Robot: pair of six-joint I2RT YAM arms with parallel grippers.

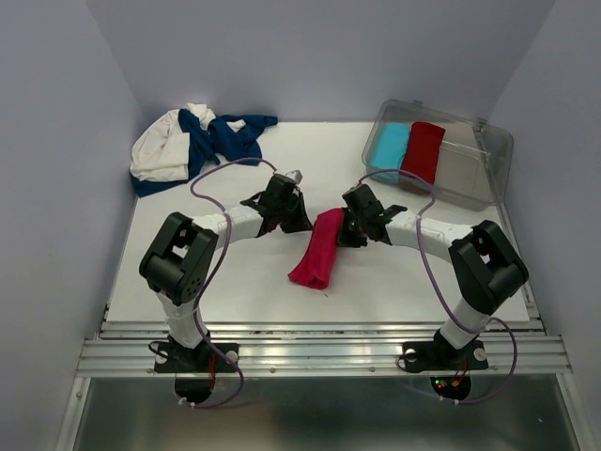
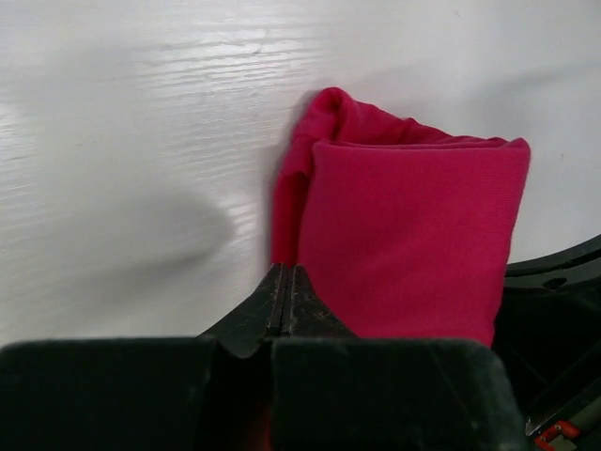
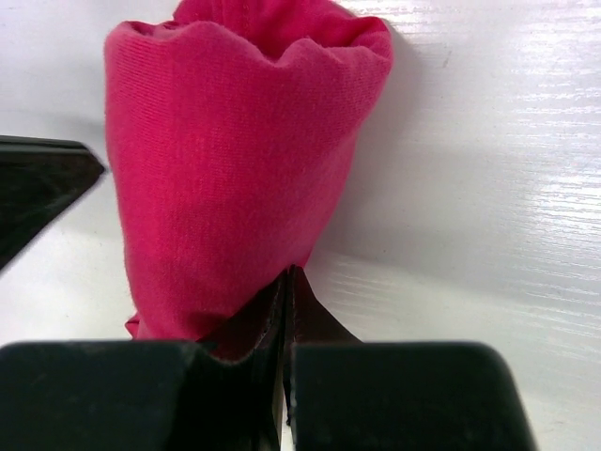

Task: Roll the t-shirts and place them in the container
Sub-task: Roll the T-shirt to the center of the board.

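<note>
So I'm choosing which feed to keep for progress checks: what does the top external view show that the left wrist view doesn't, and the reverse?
Only the top view: the heap of navy and white t-shirts at the far left corner, the clear bin holding a light-blue roll and a darker red roll, and the pink-red t-shirt at full length. Only the left wrist view: the left gripper shut, its tips right at that shirt's edge, and the layers of its folded end. Both: the shirt, the left gripper, the white table.
</note>
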